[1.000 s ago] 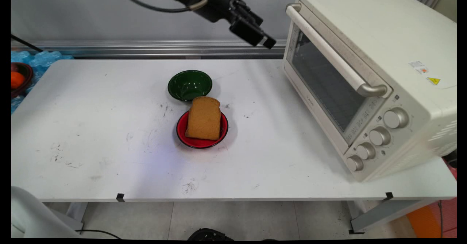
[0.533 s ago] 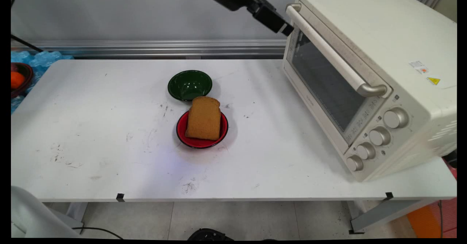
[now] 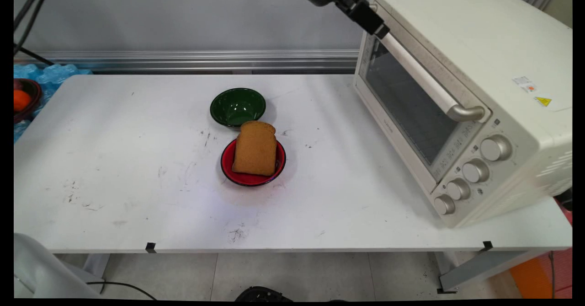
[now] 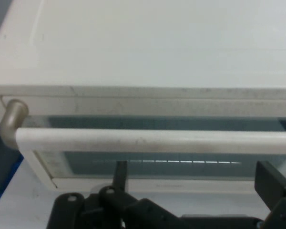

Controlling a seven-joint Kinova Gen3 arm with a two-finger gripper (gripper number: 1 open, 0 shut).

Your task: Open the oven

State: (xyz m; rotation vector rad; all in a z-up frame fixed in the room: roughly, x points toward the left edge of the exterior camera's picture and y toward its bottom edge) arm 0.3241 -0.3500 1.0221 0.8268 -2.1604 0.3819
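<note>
two fingers of the black end effector (image 3: pixel 380 30) stand spread wide in the hand view, one finger (image 4: pixel 120 175) at the left and the other (image 4: pixel 271 183) at the right, with nothing between them; it is released and grips nothing. in the main view we see the end effector at the top edge, right up against the far end of the handle (image 3: pixel 427 79) of the toaster oven (image 3: pixel 475 68), though we cannot tell whether it touches the bar. in the hand view the handle (image 4: pixel 152 140) runs straight across just beyond the fingertips, its metal end bracket at the left, with the glass door (image 4: pixel 157 162) behind it and the cream top of the oven (image 4: pixel 148 43) above. the door (image 3: pixel 404 104) is closed, and four knobs (image 3: pixel 475 171) sit in a row down its near side. the oven stands on the right end of the white tabletop (image 3: pixel 114 182). well apart from the end effector, near the middle of the tabletop, we find a red bowl (image 3: pixel 228 164) carrying a slice of brown bread (image 3: pixel 255 148) that leans over its far rim, and just behind it an empty green bowl (image 3: pixel 237 106). at the far left edge, off the tabletop, a dark bowl with something orange (image 3: pixel 20 99) rests on blue plastic wrap (image 3: pixel 50 75).
</note>
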